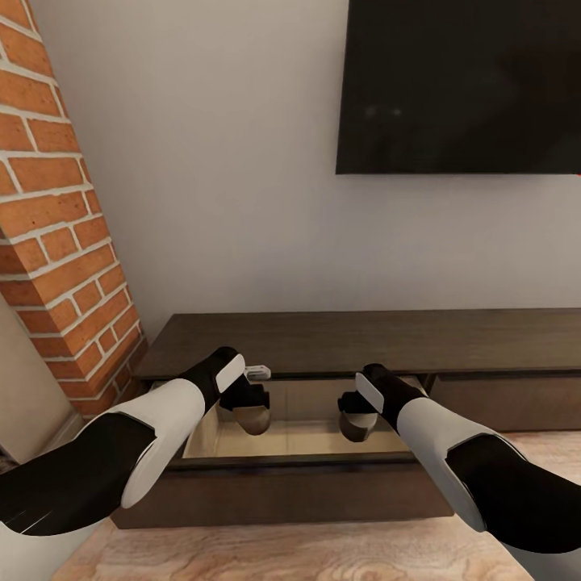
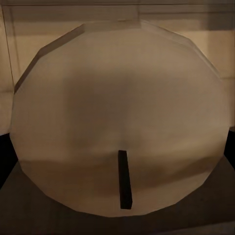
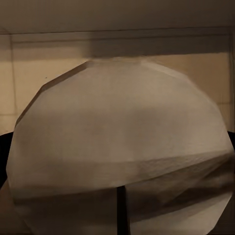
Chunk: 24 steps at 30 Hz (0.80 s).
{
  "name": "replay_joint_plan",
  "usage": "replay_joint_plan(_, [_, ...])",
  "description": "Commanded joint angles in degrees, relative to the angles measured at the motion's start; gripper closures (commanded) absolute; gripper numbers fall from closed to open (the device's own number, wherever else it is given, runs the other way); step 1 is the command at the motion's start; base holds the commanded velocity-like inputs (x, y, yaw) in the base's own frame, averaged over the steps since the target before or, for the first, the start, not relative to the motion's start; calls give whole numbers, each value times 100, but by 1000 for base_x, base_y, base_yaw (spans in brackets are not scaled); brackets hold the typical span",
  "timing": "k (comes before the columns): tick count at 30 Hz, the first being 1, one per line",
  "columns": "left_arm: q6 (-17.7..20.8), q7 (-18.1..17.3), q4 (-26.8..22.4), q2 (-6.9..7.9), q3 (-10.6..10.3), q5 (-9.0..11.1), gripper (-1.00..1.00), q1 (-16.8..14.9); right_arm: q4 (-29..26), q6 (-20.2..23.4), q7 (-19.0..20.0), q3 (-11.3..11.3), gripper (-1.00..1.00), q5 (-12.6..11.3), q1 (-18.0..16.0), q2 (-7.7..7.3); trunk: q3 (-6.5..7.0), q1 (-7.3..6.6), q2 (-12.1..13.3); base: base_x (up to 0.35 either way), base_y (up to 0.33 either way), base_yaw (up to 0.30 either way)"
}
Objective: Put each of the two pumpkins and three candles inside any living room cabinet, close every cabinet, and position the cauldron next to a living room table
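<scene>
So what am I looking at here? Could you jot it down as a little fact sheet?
Place: long low dark-brown wooden cabinet under a black wall screen, red brick column beside it
Drawer: pulled-out drawer with pale wood interior
Left gripper: over the drawer, holding a squat grey-olive candle
Right gripper: over the drawer, holding another such candle
Floor: light wood planks

Both arms extend forward and downward; left gripper (image 1: 252, 410) and right gripper (image 1: 356, 416) each close on a candle.
</scene>
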Motion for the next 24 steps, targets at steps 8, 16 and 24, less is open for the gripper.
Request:
replay_joint_plan(8, [62, 48, 0, -1, -30, 54, 100, -3, 89, 57, -63, 41, 100, -57, -3, -2, -5, -2, -3, 1, 0, 0])
replay_joint_plan(16, [55, 49, 1, 1, -30, 54, 100, -4, 90, 53, -61, 41, 100, -53, -3, -2, -182, 19, -13, 0, 0, 0])
replay_joint_plan(24, [53, 49, 1, 6, -30, 54, 100, -2, 90, 24, -56, 41, 100, -53, -3, -1, -337, 37, -23, 0, 0, 0])
